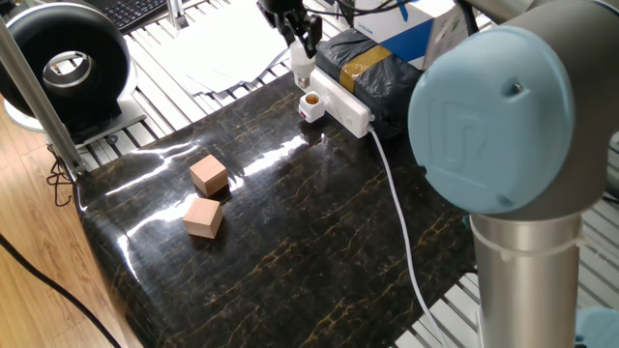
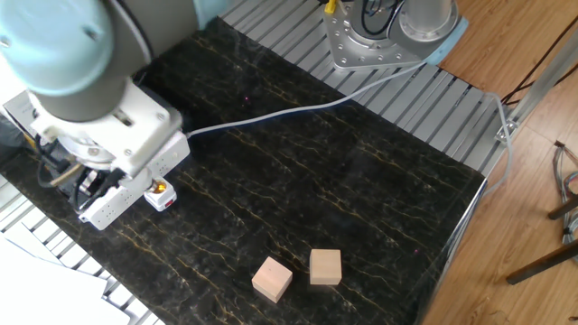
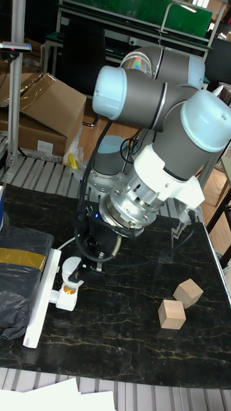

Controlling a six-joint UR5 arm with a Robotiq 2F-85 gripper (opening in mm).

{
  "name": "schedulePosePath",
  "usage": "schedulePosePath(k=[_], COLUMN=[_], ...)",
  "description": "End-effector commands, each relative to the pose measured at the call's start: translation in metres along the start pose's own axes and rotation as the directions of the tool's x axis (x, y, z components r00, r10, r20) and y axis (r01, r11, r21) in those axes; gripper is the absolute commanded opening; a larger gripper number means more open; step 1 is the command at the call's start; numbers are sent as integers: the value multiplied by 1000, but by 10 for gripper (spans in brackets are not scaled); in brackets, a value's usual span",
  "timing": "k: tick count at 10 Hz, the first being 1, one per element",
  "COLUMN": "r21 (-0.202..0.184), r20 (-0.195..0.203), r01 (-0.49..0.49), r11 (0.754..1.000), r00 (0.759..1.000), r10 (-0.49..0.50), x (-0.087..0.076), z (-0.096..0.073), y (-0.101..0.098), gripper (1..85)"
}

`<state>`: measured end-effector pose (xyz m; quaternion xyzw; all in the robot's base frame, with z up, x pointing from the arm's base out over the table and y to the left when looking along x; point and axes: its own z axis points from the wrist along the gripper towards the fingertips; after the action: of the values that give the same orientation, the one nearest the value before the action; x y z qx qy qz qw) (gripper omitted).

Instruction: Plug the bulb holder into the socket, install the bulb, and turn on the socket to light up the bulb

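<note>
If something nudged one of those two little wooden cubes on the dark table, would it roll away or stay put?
Probably stay put. The tan wooden cube rests flat on one face, so it would likely slide, not roll. The glossy black marble-patterned tabletop looks slick, so it might skid easily. Its neighbour cube lies close and could get bumped.

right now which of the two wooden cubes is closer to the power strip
The wooden cube farther up the dark mat; the other cube lies beyond it from the power strip, nearer the mat's edge.

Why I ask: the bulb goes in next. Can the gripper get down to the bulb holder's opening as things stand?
Probably yes: the gripper holds the bulb just above the bulb holder, nothing between.
</note>
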<state>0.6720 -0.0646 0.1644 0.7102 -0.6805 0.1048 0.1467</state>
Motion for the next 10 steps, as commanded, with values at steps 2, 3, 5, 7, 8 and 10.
schedulePosePath(k=[2,3,5,7,8,10], r21=[3,21,74,64,55,63], r20=[-79,-87,-65,-38,-41,-84], r01=[-162,-179,-250,-262,-264,-277], r11=[987,984,966,963,963,959], r00=[984,980,965,964,963,956], r10=[162,180,254,265,267,282], x=[1,-2,-12,-23,-23,-13], z=[-10,-14,-6,-1,0,2], y=[10,6,-6,-7,-4,-1], gripper=[290,290,287,277,307,297])
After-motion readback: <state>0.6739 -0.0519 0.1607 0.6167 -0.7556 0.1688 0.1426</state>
